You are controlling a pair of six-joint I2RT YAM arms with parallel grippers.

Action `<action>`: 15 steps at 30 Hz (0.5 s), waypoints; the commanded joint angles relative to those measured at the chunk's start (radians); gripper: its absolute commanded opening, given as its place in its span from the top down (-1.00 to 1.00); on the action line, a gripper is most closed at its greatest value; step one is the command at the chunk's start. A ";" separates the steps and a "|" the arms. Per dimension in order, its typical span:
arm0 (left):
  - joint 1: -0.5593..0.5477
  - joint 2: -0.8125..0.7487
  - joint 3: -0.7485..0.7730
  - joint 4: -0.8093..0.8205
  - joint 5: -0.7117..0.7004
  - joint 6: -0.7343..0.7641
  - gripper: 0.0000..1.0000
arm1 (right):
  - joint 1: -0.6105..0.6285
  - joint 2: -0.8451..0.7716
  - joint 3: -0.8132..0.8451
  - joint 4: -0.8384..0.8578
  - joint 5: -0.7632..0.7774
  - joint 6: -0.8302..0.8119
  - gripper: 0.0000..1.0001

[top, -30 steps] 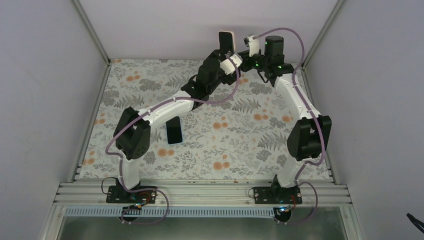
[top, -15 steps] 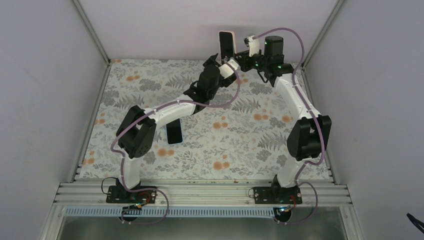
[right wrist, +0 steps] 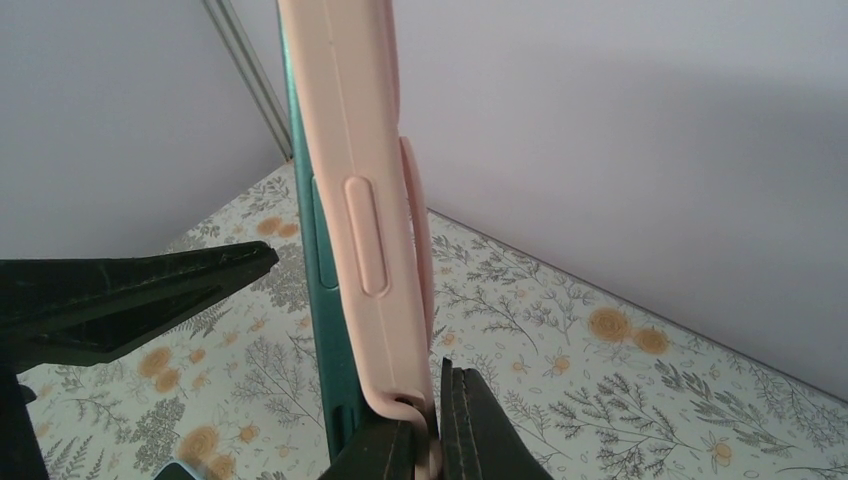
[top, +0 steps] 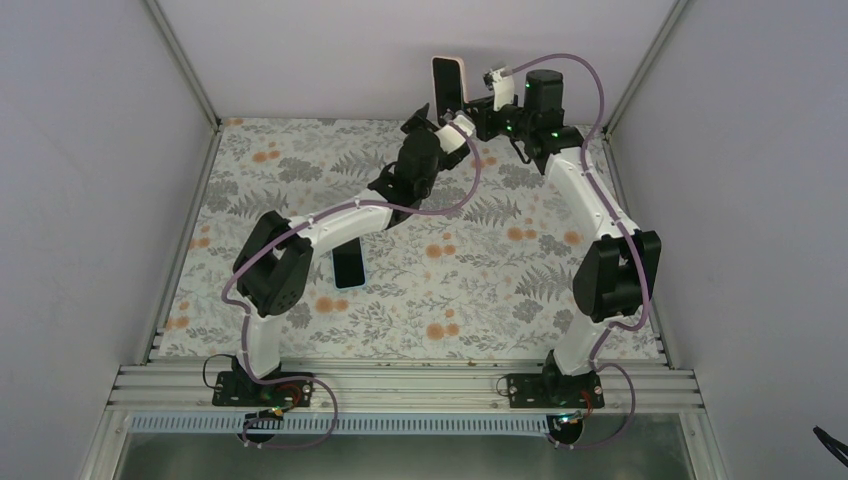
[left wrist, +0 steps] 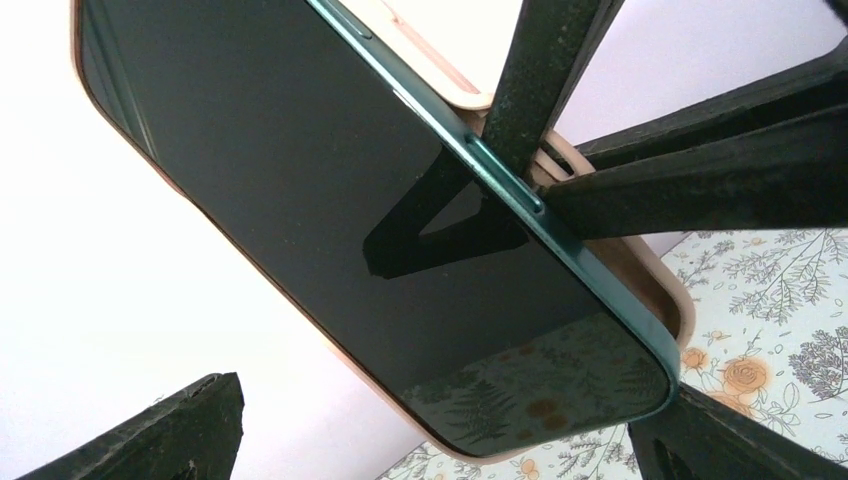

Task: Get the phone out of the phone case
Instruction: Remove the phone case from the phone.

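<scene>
right gripper point(right wrist: 425, 432): pinched on case point(right wrist: 355, 200) edge, holding it upright, aloft over table point(top: 500, 290) far edge | phone point(left wrist: 330, 200): in case, one long side standing proud | left gripper point(left wrist: 437, 415): spread wide, fingers flanking phone's end, apart from it

The left arm point(top: 340, 215) is raised, stretched out toward the phone case point(right wrist: 365, 200). The left gripper point(left wrist: 440, 415) is gaping wide just below the case, its fingers spread to either side. The right arm point(top: 590, 195) is standing tall with its elbow bent and its forearm pointing at the case. The right gripper point(right wrist: 430, 425) is pinching the case's lower edge tight.
</scene>
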 commanded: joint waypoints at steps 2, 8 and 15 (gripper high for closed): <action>-0.006 0.004 0.068 0.102 -0.072 -0.001 -0.89 | 0.016 -0.001 0.010 0.013 -0.047 0.012 0.93; -0.004 0.044 0.078 0.265 -0.157 0.112 -0.88 | 0.031 0.001 0.005 0.023 -0.050 0.019 0.93; -0.019 0.086 0.043 0.617 -0.258 0.345 -0.79 | 0.041 0.000 -0.003 0.010 -0.045 0.005 0.93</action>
